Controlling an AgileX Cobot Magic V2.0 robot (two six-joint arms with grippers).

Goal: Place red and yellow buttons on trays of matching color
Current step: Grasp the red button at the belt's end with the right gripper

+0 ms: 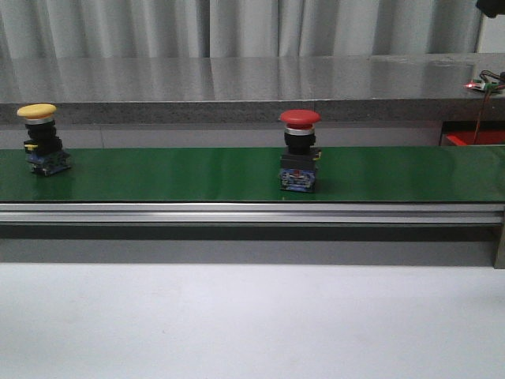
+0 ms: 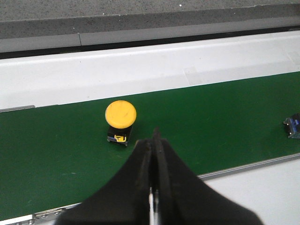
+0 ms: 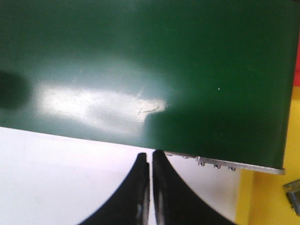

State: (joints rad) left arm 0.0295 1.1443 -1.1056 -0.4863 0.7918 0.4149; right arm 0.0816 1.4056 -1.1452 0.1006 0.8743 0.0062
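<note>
Green belt carried two buttons.
We saw the yellow button (image 2: 121, 114) just ahead of our left gripper (image 2: 154, 140), jaws pressed together; right jaws likewise.

Two push buttons upright on the green belt, trays at the belt's end

The yellow button (image 2: 120, 114), a round mushroom cap on a black and blue block, stands just beyond the left claw (image 2: 153, 140), whose fingers are pressed together and hold nothing. The red button (image 1: 300, 118), same build, stands upright well apart from it along the belt. A yellow tray (image 3: 269, 197) lies just beside the right claw (image 3: 150, 159), with a strip of red tray (image 3: 297, 56) past it.
</note>
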